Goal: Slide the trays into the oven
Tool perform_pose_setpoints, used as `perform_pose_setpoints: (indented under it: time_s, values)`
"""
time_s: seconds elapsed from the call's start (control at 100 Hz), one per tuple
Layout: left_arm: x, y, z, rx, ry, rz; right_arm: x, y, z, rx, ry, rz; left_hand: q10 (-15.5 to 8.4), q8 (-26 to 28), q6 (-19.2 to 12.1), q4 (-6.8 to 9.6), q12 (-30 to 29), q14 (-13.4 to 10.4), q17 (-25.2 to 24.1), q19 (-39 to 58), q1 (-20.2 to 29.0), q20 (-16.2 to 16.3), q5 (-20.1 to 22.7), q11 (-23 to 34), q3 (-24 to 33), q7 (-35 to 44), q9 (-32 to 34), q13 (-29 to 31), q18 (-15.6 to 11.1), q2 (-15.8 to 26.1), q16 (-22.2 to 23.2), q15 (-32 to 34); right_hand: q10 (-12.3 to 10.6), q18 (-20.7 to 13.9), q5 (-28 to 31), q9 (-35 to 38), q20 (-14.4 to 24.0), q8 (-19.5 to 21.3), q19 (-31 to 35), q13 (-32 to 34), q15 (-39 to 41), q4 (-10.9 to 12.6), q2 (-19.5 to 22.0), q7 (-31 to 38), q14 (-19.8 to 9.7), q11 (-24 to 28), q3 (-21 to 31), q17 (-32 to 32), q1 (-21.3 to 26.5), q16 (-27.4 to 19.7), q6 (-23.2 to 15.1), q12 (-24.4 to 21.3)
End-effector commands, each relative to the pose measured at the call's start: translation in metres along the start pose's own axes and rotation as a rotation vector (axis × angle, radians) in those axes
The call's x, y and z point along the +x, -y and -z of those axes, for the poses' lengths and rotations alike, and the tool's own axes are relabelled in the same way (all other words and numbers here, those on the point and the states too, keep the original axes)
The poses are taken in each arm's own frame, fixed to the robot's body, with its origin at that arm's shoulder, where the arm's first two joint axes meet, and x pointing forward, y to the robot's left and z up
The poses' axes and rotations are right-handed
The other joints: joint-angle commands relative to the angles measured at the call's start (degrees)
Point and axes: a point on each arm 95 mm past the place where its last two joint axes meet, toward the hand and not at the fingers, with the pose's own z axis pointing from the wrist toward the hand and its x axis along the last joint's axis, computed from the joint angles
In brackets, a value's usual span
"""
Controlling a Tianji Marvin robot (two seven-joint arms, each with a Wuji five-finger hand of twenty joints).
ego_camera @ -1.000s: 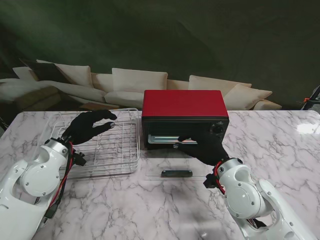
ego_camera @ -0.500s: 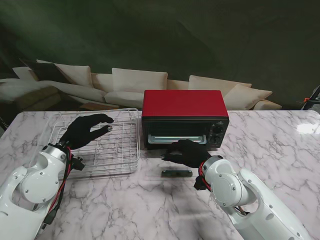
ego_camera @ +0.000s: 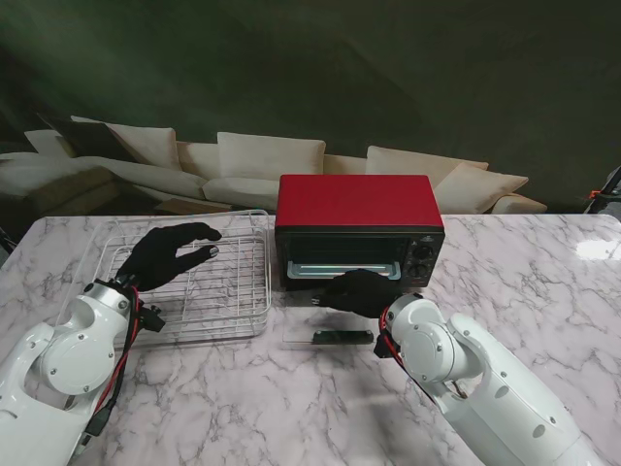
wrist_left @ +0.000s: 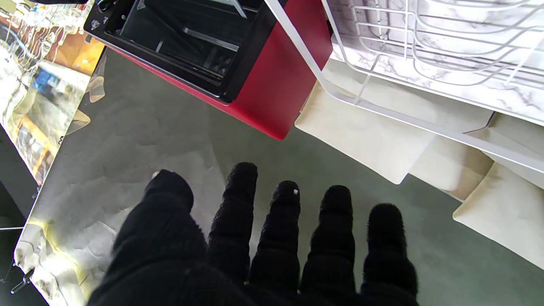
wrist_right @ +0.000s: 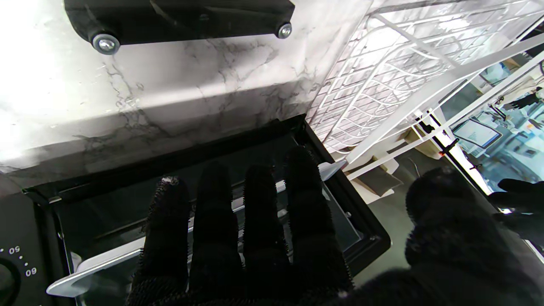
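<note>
Red oven (ego_camera: 359, 199) sits at the far middle of the marble table (ego_camera: 291, 398), and its glass door (ego_camera: 330, 325) is dropped flat toward us with the black handle (ego_camera: 342, 337) at the near edge. Through the opening we can see a metal tray (wrist_right: 127, 255) sitting only partly inside the cavity, at least that's what the right wrist view shows: a pale flat edge running across behind our fingers.

Our right hand (ego_camera: 361, 289) is hovering right at the oven mouth, over the hinge end of the door. From the wrist camera the four fingers (wrist_right: 259, 212) are stretched out straight and side by side, thumb off to the side, and they aren't wrapped around anything. Whether the fingertips actually touch the tray edge, we can't tell.

Left of the oven there's the white wire rack (ego_camera: 199, 282), resting on the marble just beside the oven's left wall. Our left hand (ego_camera: 173, 254) is held above it, fingers spread and lightly curled, thumb apart, grabbing nothing. In the left wrist view all five fingers (wrist_left: 282, 229) are splayed with the rack (wrist_left: 425, 55) and the oven's red side (wrist_left: 276, 80) beyond them.

A pale sofa (ego_camera: 262, 165) is behind the table.
</note>
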Motion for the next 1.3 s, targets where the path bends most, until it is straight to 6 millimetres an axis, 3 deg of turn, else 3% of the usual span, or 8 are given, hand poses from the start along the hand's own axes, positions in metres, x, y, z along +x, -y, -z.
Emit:
perform_pose_setpoints:
  time_s: [0.0,0.46,0.89,1.04,1.08,1.29]
  values:
    - [0.000,-0.002,-0.001,-0.015,-0.002,0.000,-0.004,-0.001,-0.007,0.001,0.016,-0.019,0.34,-0.45,0.70,-1.06,0.37,0.32,-0.76,-1.49,0.71,1.00,0.84,-0.21,-1.58,-0.79,1.00,1.06,1.67,3.15,0.92,0.26,-1.30,-2.23,-1.01,-1.52,-1.25,-1.35,-0.84,-1.24,-1.97,0.78,2.08,-1.28,-1.68,-1.21,0.40,-1.30,-1.84,-1.19,-0.15,-0.59]
    - [-0.001,0.000,-0.002,-0.023,-0.006,-0.010,-0.001,-0.012,-0.042,-0.021,0.021,-0.008,0.34,-0.61,0.61,-1.07,0.36,0.33,-0.75,-1.53,0.61,1.02,0.86,-0.23,-1.59,-0.78,0.99,1.08,1.69,3.14,0.90,0.22,-2.41,-1.06,-2.33,-2.23,-1.62,-1.62,-0.22,-1.19,-1.55,0.92,1.83,0.58,-2.66,-0.14,1.21,-1.87,-1.55,-1.14,-1.24,-1.04]
    - [-0.001,0.002,-0.002,-0.025,-0.011,-0.012,-0.005,-0.016,-0.061,-0.024,0.042,-0.023,0.32,-0.63,0.59,-1.05,0.37,0.31,-0.73,-1.57,0.64,1.04,0.83,-0.21,-1.59,-0.74,1.00,1.08,1.65,3.11,0.89,0.21,-3.58,1.39,-2.54,-1.63,-0.81,-2.56,-0.90,-2.67,0.32,0.44,0.80,2.42,-3.46,0.01,5.85,-4.55,-3.63,0.61,-2.59,-0.88]
    - [-0.001,0.002,-0.003,-0.029,-0.013,-0.013,-0.006,-0.015,-0.063,-0.035,0.035,-0.019,0.33,-0.64,0.55,-1.04,0.37,0.25,-0.74,-1.58,0.55,1.05,0.79,-0.20,-1.60,-0.74,1.04,1.14,1.68,3.16,0.90,0.23,-4.83,4.29,-3.23,-1.37,2.01,-1.97,-1.19,-3.88,2.27,0.48,0.30,4.12,-4.03,0.15,6.90,-6.60,-4.20,2.48,-4.00,-0.06]
    - [-0.001,0.001,-0.003,-0.030,-0.012,-0.013,-0.006,-0.015,-0.064,-0.037,0.034,-0.015,0.30,-0.63,0.58,-1.04,0.38,0.30,-0.73,-1.58,0.61,1.05,0.79,-0.18,-1.58,-0.73,1.06,1.16,1.69,3.11,0.90,0.24,-4.86,4.69,-3.27,-1.18,5.11,-2.15,-2.25,-3.84,2.71,0.39,0.06,4.63,-4.10,-0.02,7.79,-6.51,-4.57,3.15,-4.16,0.54]
    - [0.000,0.000,-0.004,-0.034,-0.011,-0.009,-0.010,-0.016,-0.067,-0.045,0.038,-0.019,0.30,-0.56,0.62,-1.03,0.38,0.28,-0.75,-1.60,0.59,1.05,0.79,-0.19,-1.59,-0.69,1.06,1.21,1.74,3.15,0.92,0.26,-5.16,5.78,-3.32,-0.96,5.99,-1.94,-2.38,-3.49,3.52,0.53,-0.41,5.33,-4.30,0.21,8.08,-7.19,-4.34,3.55,-4.87,0.80]
